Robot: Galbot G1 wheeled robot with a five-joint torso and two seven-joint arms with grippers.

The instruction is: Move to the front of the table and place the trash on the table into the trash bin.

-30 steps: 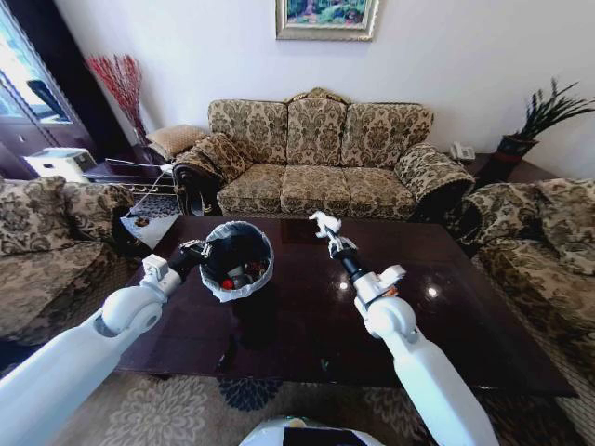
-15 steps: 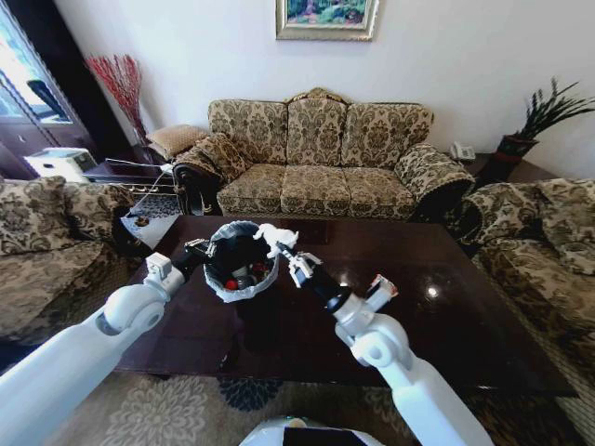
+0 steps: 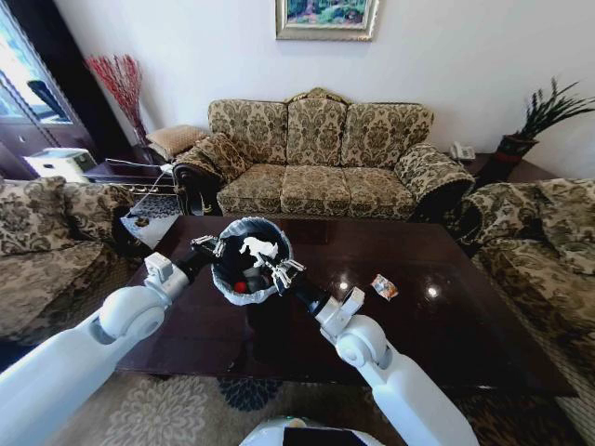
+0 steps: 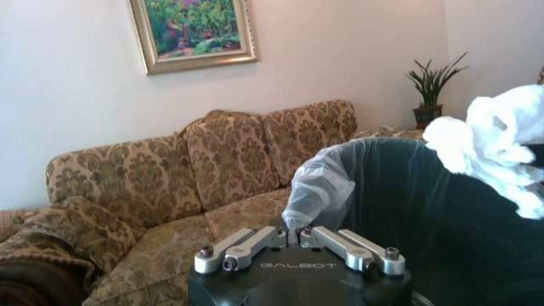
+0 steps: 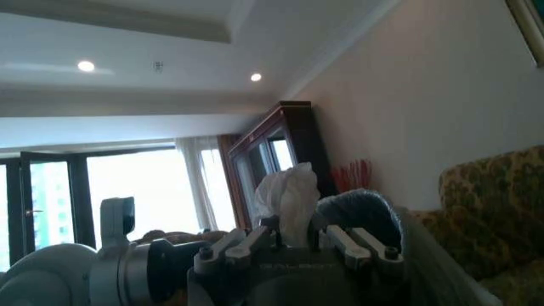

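Releasing white paper wad [image 3: 253, 248] from right gripper [image 3: 261, 257] jaws above trash bin [image 3: 226, 281], for dropping in; left gripper [image 3: 208, 245] jaws clenched on bin rim, lifting it off worktop [image 3: 446, 316].

Two glossy white rounded arms, ball-like joints, black forearm sections. White blocks on wrists. Left gripper [image 4: 297, 239]: black housing lettered GALBOT, silver linked fingers [image 4: 242, 245] with dark screws. Right gripper [image 5: 293, 239]: same silver links, black body.

A home living room: patterned sofas [image 3: 314, 158], coffee table [image 3: 465, 316], framed painting [image 3: 326, 17].
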